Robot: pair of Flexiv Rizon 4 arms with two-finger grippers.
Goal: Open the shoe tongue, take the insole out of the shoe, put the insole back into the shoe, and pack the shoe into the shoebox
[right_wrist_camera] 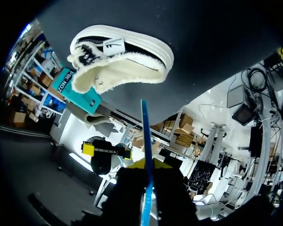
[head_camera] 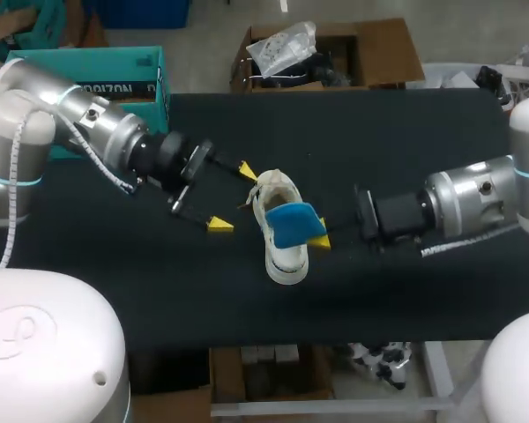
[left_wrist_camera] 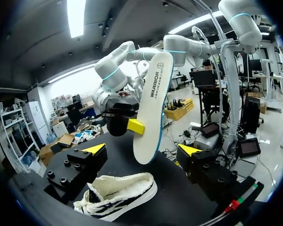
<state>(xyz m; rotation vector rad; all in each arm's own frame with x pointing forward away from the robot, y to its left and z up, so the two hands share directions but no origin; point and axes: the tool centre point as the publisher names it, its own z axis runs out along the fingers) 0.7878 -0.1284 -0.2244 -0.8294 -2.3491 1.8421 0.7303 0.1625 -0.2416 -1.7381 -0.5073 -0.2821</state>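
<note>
Table: It was black and wide, and it held the shoe.
Left arm: It was silver and came in from the left side. It reached over the table toward the middle.
Right arm: It was silver too and came in from the right side. It pointed at the shoe.
Teal shoebox: It sat by the far left corner of the table, behind the left arm. It was well apart from the shoe.
Shoe: It was white with dark stripes on its side and a fuzzy cream inside. It sat on the table in the middle, between the two arms. Its open top faced up.
Insole: It was blue on one side and white on the other. It was out of the shoe and held up in the air just over it. In the left wrist view its low end hung close above the shoe and did not touch it.
Left claw: Its two yellow tips were spread wide with nothing pinched. It was just beside the shoe, and in its own view the shoe lay under it.
Right claw: It pinched the insole, with a finger on each flat side.
</note>
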